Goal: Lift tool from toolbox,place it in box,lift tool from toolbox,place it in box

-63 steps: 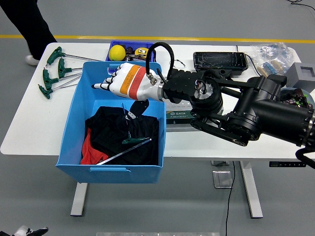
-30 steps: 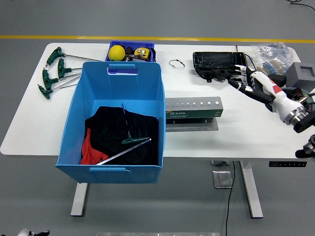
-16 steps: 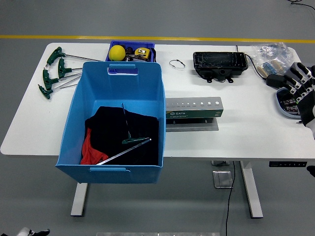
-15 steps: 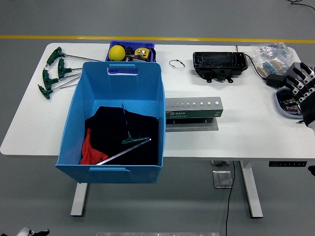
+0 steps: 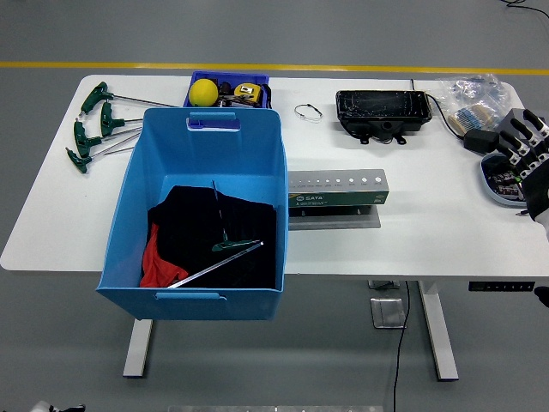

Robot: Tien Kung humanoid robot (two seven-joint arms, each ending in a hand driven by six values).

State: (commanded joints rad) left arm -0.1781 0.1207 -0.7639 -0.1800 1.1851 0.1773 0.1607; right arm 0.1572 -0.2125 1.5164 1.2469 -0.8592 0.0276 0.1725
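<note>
On the white counter (image 5: 412,232) the large blue box (image 5: 199,215) fills the 9 o'clock side of the scene. Inside it, on black and red cloth (image 5: 184,236), lie 2 green-handled T-shaped tools (image 5: 230,245), 1 with its long shaft angled toward the box's near wall. At the counter's centre, touching the box's 3 o'clock wall, stands the green tool holder (image 5: 337,197) with a row of holes along its top, all apparently bare. At 10 o'clock, outside the box, a cluster of green T-handle wrenches (image 5: 96,124) rests on the counter. Toward 12 o'clock sit a small blue bin (image 5: 228,89) with a yellow ball (image 5: 203,91), and a black tray (image 5: 383,108) toward 1 o'clock. The right robot hand (image 5: 525,159) shows only at the 3 o'clock edge, fingers (image 5: 515,129) spread loose and grasping nothing, hovering over a small dish of parts (image 5: 499,176).
</note>
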